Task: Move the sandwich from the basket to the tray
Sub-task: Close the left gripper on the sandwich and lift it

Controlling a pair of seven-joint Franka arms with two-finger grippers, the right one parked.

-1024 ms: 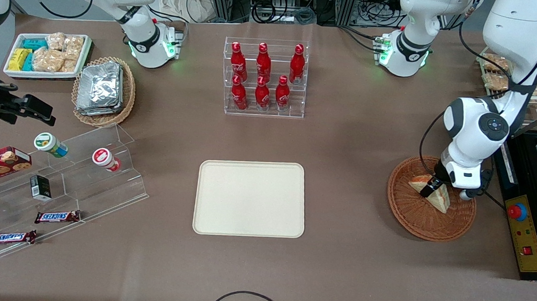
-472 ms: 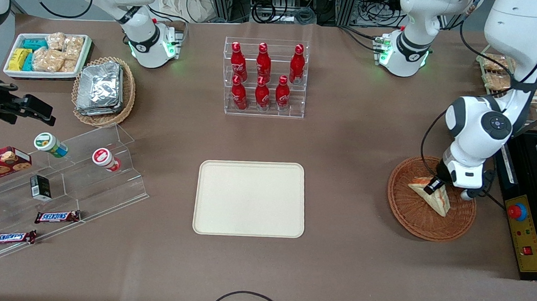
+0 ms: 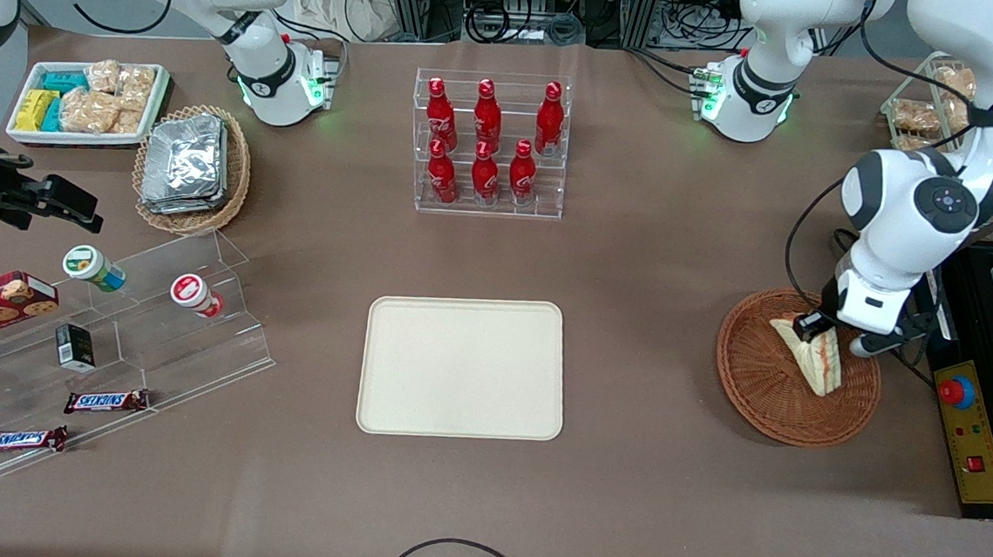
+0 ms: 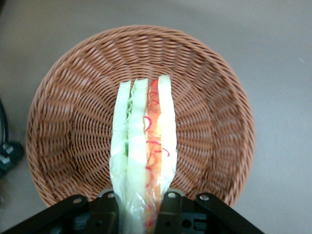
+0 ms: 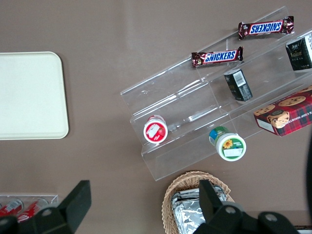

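Note:
My left gripper (image 3: 810, 325) is shut on the sandwich (image 3: 817, 358), a pale wrapped wedge with red, orange and green stripes, and holds it a little above the reddish-brown wicker basket (image 3: 759, 393). In the left wrist view the sandwich (image 4: 144, 146) hangs edge-up between the two black fingers (image 4: 171, 209), with the basket (image 4: 68, 122) below it. The cream tray (image 3: 462, 367) lies flat mid-table, toward the parked arm from the basket, and shows in the right wrist view (image 5: 29, 95) too.
A clear rack of red bottles (image 3: 488, 142) stands farther from the front camera than the tray. A black control box with a red stop button (image 3: 957, 391) sits beside the basket. A clear stepped shelf with snacks (image 3: 107, 347) lies toward the parked arm's end.
The left gripper has risen with the sandwich, lifting it off the basket floor and turning it so its striped edge shows. The arm's wrist moved up.

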